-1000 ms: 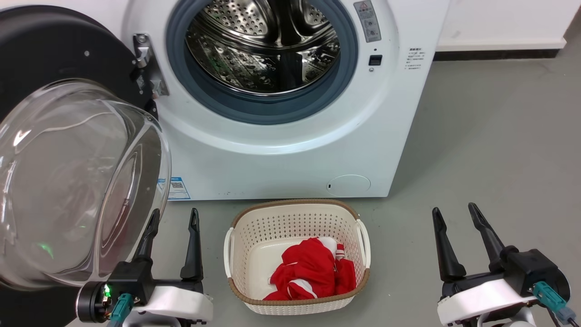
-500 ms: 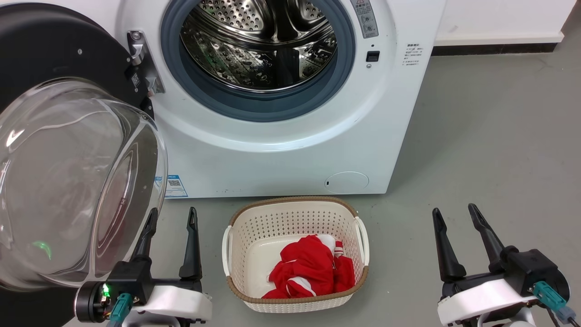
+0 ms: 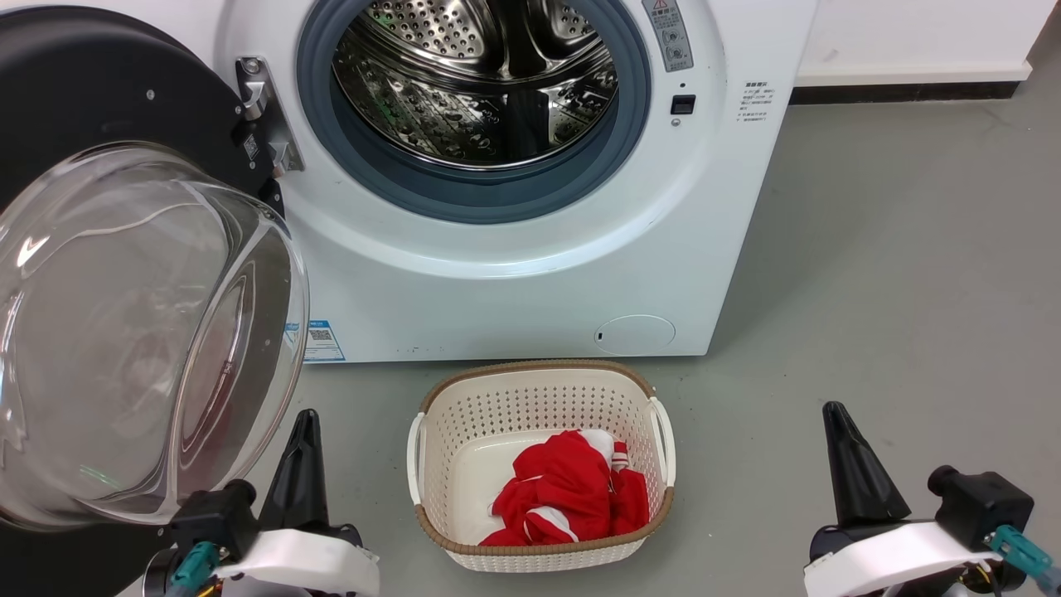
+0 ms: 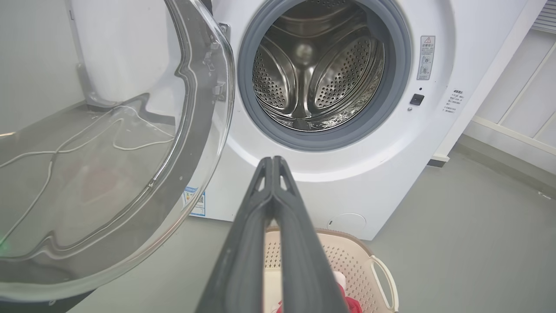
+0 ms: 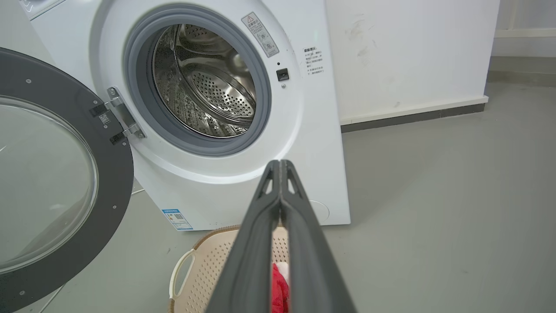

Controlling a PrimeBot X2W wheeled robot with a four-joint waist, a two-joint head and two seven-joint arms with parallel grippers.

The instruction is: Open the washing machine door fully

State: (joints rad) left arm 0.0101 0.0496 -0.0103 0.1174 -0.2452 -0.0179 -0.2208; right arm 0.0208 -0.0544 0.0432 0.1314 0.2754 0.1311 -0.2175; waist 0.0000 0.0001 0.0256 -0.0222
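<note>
At far left in the head view, found the washing machine door [image 3: 83, 91] swung out on its metal hinge [image 3: 264, 108], inner face and bulging glass bowl [image 3: 141, 332] turned towards the near side. Found the washing machine [image 3: 514, 282] behind, with steel drum [image 3: 477, 83] and grey gasket [image 3: 472, 199] fully exposed. Noted a basket [image 3: 539, 406] on the floor [image 3: 870, 290] just near of the machine front, holding a red garment [image 3: 572, 489]. Recorded the left gripper [image 3: 307, 423] low at near left, fingers pressed together with nothing between, close beside the lower edge of the bowl; could not tell contact from this angle. Recorded the right gripper [image 3: 835, 414] at near right, likewise pinched closed and empty, well apart from door and machine.

From the left wrist view, confirmed closed fingers aimed at the machine front below the gasket, with the bowl off to the left and apart from the tips.

From the right wrist view, confirmed closed fingers again, and saw the door's dark rim [image 5: 116, 174] appearing past square to the machine front.

Judged the opening step at or near completion. If short of the hinge stop, calls for a light push by the closed left fingers on the dark rim, leftward and far, keeping off the glass and clear of the basket
</note>
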